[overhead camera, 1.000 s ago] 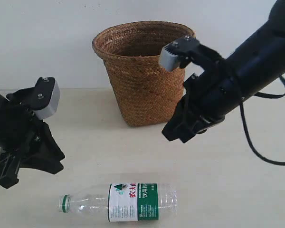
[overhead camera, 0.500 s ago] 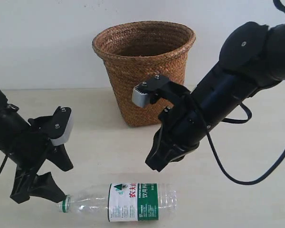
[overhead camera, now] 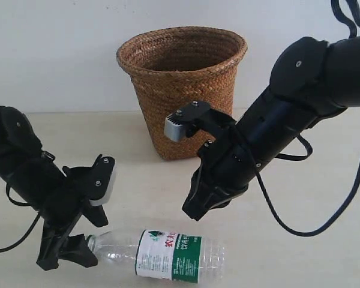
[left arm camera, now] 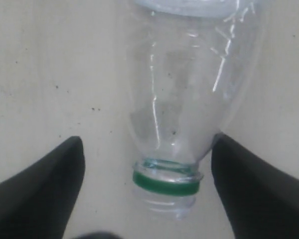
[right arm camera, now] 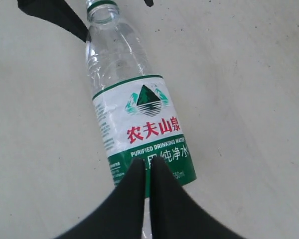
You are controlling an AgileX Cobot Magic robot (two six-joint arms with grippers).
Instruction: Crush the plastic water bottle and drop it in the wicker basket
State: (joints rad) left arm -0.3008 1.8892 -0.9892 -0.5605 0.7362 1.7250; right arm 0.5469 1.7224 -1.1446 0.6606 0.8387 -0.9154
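Your bottle (overhead camera: 168, 257) lay on its side on the bench (overhead camera: 324, 240), in front of the basket (overhead camera: 183, 90) and apart from it, neck toward your left gripper (left arm camera: 148, 142). Its jaws stood released, one on either side of the green-ringed neck (one seemed to touch the shoulder). Your right gripper (right arm camera: 145, 167) hung over the label, jaws clenched together on nothing.

Clear plastic, coarse wicker, matt black.
The bottle (overhead camera: 168, 257) is clear, glossy plastic with a smooth printed label (right arm camera: 139, 134) and a green plastic neck ring (left arm camera: 165, 184). Behind the bottle, the basket (overhead camera: 183, 114) is rough brown woven wicker. The table (overhead camera: 324, 252) under the bottle is pale, matt and finely speckled. The arms (overhead camera: 300, 102) look matt black.
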